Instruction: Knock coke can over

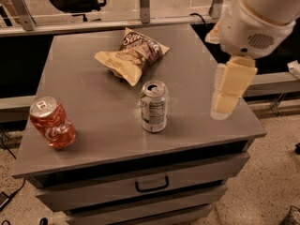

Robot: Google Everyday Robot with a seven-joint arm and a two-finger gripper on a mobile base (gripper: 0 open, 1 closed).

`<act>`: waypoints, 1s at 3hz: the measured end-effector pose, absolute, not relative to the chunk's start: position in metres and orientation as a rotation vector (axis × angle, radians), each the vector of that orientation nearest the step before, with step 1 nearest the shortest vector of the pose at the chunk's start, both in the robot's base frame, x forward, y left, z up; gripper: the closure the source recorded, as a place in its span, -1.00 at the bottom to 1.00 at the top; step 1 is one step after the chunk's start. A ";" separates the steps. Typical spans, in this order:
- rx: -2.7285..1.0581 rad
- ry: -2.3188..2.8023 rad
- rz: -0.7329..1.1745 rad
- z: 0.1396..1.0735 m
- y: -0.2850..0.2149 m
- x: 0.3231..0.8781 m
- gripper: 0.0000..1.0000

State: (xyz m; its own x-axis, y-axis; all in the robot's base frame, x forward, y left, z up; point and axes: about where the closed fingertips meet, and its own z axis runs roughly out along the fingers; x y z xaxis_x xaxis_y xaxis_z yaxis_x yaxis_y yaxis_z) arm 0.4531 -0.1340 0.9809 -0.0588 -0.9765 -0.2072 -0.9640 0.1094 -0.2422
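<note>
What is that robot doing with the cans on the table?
The robot is meant to knock over the red coke can, but it has not touched it yet. Its gripper hangs above the right edge of the gray table, far from the coke can, which stands upright near the front left corner. A silver can stands in the middle, and a chip bag lies behind it.

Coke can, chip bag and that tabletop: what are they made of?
Coke can: thin metal, probably aluminium; glossy red paint, bare silvery lid. Chip bag: crinkled film, sheen on its creases. Tabletop: smooth matte grey, laminate or painted metal, unclear which. The end effector, cream plastic by its look, hangs above the tabletop's right side.
</note>
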 end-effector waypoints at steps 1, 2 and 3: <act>-2.110 1.913 -0.009 0.976 -0.040 0.456 -1.00; -2.280 1.754 0.073 0.965 0.049 0.444 -1.00; -2.397 1.588 0.143 0.958 0.134 0.423 -1.00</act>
State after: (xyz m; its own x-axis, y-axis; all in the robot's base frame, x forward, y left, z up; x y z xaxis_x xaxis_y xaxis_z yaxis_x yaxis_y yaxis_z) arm 0.4234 0.1339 0.9583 0.3970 -0.8899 -0.2245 -0.9158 -0.3676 -0.1620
